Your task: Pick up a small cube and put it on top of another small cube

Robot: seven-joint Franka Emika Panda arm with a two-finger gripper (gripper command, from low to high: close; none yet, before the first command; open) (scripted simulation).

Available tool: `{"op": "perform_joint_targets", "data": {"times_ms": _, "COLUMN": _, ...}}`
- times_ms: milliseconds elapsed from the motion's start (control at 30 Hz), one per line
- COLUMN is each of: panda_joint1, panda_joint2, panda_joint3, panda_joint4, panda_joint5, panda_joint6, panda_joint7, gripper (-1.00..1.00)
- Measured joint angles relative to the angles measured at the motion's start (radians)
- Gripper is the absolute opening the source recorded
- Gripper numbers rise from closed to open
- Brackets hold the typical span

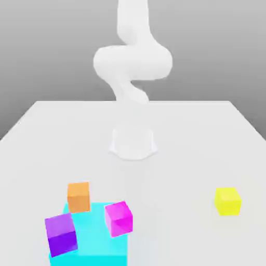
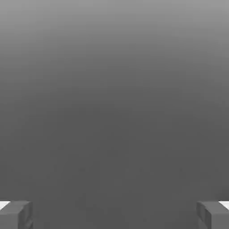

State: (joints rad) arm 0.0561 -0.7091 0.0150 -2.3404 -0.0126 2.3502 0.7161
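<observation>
A white table (image 1: 208,135) is recorded against a plain grey backdrop, with the white arm (image 1: 132,57) raised above it. The pincer (image 2: 114,214) is seen spread wide, nothing gripped, both fingers (image 2: 15,214) apart. The yellow cube (image 1: 227,201) is set alone, well apart from the pincer; the magenta-pink cube (image 1: 118,218), orange cube (image 1: 79,196) and purple cube (image 1: 61,234) are grouped on the flat cyan block (image 1: 96,244).

Through the hand view you saw the gripper (image 2: 114,214) with its two grey fingertips (image 2: 15,214) set far apart, one at each lower corner of the frame, and nothing lay between them. Behind them stretched a plain grey surface, lighter toward the top of the frame; whether it was tabletop or backdrop you could not tell.
</observation>
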Motion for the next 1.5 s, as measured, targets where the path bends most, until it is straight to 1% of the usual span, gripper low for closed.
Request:
{"op": "perform_joint_targets", "data": {"times_ms": 400, "panda_joint1": 0.251, "panda_joint2": 0.442, "panda_joint3": 0.084, "panda_joint4": -0.196, "panda_joint5": -0.034, "panda_joint6": 0.244, "panda_joint7": -0.428, "gripper": 0.00}}
{"op": "perform_joint_targets", "data": {"times_ms": 700, "panda_joint1": 0.420, "panda_joint2": 0.768, "panda_joint3": 0.182, "panda_joint4": -0.341, "panda_joint5": -0.046, "panda_joint6": 0.425, "panda_joint7": -0.754, "gripper": 0.00}}
{"op": "perform_joint_targets", "data": {"times_ms": 800, "panda_joint1": 0.437, "panda_joint2": 0.877, "panda_joint3": 0.167, "panda_joint4": -0.343, "panda_joint5": -0.094, "panda_joint6": 0.503, "panda_joint7": -0.756, "gripper": 0.00}}
{"op": "perform_joint_targets", "data": {"times_ms": 900, "panda_joint1": 0.480, "panda_joint2": 0.986, "panda_joint3": 0.112, "panda_joint4": -0.325, "panda_joint5": -0.153, "panda_joint6": 0.589, "panda_joint7": -0.716, "gripper": 0.00}}
{"op": "perform_joint_targets", "data": {"times_ms": 933, "panda_joint1": 0.498, "panda_joint2": 1.019, "panda_joint3": 0.091, "panda_joint4": -0.319, "panda_joint5": -0.167, "panda_joint6": 0.616, "panda_joint7": -0.705, "gripper": -1.00}}
{"op": "perform_joint_targets", "data": {"times_ms": 1167, "panda_joint1": 0.499, "panda_joint2": 1.025, "panda_joint3": 0.089, "panda_joint4": -0.318, "panda_joint5": -0.174, "panda_joint6": 0.619, "panda_joint7": -0.701, "gripper": -1.00}}
{"op": "perform_joint_targets", "data": {"times_ms": 1267, "panda_joint1": 0.469, "panda_joint2": 0.940, "panda_joint3": 0.131, "panda_joint4": -0.335, "panda_joint5": -0.122, "panda_joint6": 0.551, "panda_joint7": -0.740, "gripper": -1.00}}
{"op": "perform_joint_targets", "data": {"times_ms": 1367, "panda_joint1": 0.455, "panda_joint2": 0.835, "panda_joint3": 0.152, "panda_joint4": -0.352, "panda_joint5": -0.057, "panda_joint6": 0.465, "panda_joint7": -0.782, "gripper": -1.00}}
{"op": "perform_joint_targets", "data": {"times_ms": 1433, "panda_joint1": 0.408, "panda_joint2": 0.790, "panda_joint3": 0.110, "panda_joint4": -0.334, "panda_joint5": -0.045, "panda_joint6": 0.402, "panda_joint7": -0.728, "gripper": -1.00}}
{"op": "perform_joint_targets", "data": {"times_ms": 1500, "panda_joint1": 0.322, "panda_joint2": 0.753, "panda_joint3": 0.063, "panda_joint4": -0.307, "panda_joint5": -0.041, "panda_joint6": 0.339, "panda_joint7": -0.649, "gripper": -1.00}}
